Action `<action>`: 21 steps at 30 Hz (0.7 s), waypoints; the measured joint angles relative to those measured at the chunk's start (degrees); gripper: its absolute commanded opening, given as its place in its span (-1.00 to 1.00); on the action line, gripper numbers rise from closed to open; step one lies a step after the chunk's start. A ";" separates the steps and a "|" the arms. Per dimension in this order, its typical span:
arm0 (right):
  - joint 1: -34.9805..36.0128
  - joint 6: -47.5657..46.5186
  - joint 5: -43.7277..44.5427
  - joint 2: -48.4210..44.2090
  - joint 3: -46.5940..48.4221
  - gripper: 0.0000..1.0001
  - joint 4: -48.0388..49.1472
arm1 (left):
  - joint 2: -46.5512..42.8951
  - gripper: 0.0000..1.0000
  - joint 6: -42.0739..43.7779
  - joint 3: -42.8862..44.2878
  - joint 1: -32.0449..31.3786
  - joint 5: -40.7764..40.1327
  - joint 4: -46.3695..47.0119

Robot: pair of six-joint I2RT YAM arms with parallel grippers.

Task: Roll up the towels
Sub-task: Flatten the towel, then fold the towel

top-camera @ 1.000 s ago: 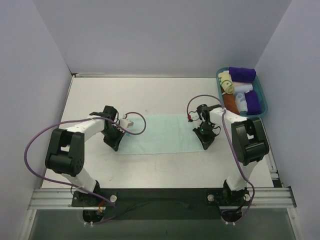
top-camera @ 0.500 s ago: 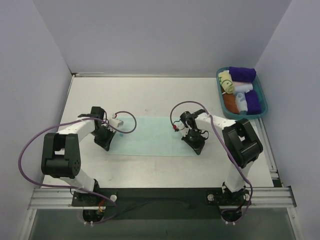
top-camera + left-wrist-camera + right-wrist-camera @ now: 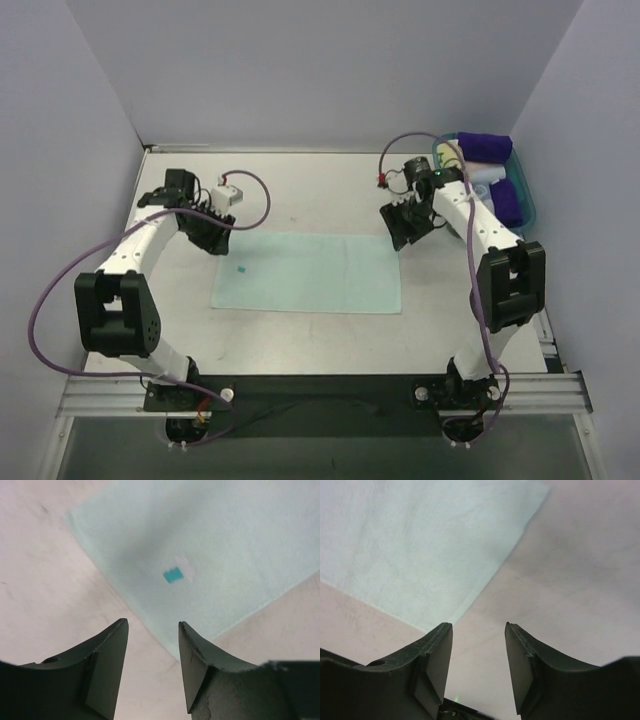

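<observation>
The mint-aqua towel [image 3: 308,272] lies flat and spread out in the middle of the table. My left gripper [image 3: 213,232] hovers just beyond its far left corner, jaws open with nothing between them. In the left wrist view the towel [image 3: 210,545] shows a small teal tag [image 3: 173,574], and one corner lies just ahead of the gripper [image 3: 152,625]. My right gripper [image 3: 405,225] hangs by the far right corner, also open and empty. In the right wrist view the towel [image 3: 420,545] ends ahead and left of the gripper [image 3: 478,626].
A teal bin [image 3: 530,205] stands at the back right, partly behind the right arm, with rolled cloths in it, among them a purple roll [image 3: 485,148]. Grey walls close in the table on the left, back and right.
Both grippers were shut at the towel's ends and slid it leftwards. They have since opened, let go and drawn back to its far corners. The towel now lies free.
</observation>
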 measured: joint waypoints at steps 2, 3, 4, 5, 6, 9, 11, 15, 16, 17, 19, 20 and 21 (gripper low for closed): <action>-2.62 0.04 0.24 1.11 5.22 -0.13 -0.20 | 1.62 0.04 -0.83 5.07 0.33 0.87 0.85; -3.54 0.07 0.55 2.10 7.56 -0.14 0.04 | 3.56 0.02 -1.57 8.09 0.52 1.18 1.38; -4.17 0.13 0.70 3.74 10.12 -0.15 0.11 | 5.40 0.01 -2.05 10.36 0.63 1.38 2.23; -4.48 0.17 0.90 5.42 12.28 -0.17 0.02 | 7.65 -0.02 -2.71 12.59 0.72 1.44 2.84; -4.61 0.31 1.05 7.23 13.99 -0.18 0.28 | 10.08 -0.02 -3.50 14.75 0.74 1.53 3.32; -4.66 0.74 1.33 12.87 17.07 -0.19 0.72 | 17.03 -0.02 -5.16 19.10 0.92 1.55 4.74; -4.66 1.18 1.73 16.46 18.16 -0.19 0.79 | 21.20 -0.02 -6.08 20.85 1.05 1.46 5.20; -4.68 1.66 2.29 22.21 19.50 -0.19 0.79 | 25.73 0.00 -7.04 21.81 1.40 1.09 5.55; -4.68 1.68 2.54 23.08 19.74 -0.19 0.87 | 26.45 0.00 -7.30 22.01 1.49 1.03 5.64; -4.70 1.79 2.69 23.82 20.00 -0.19 0.87 | 26.95 0.00 -7.61 22.27 1.60 1.01 5.68; -4.74 1.88 2.99 24.96 20.92 -0.19 0.81 | 27.58 -0.01 -7.82 22.60 1.70 1.01 5.90; -4.74 1.95 3.04 25.51 21.51 -0.19 0.92 | 27.67 0.00 -7.91 22.69 1.73 1.01 6.03; -4.74 2.05 3.06 25.97 22.12 -0.19 1.07 | 27.74 0.02 -7.93 22.84 1.75 0.98 6.05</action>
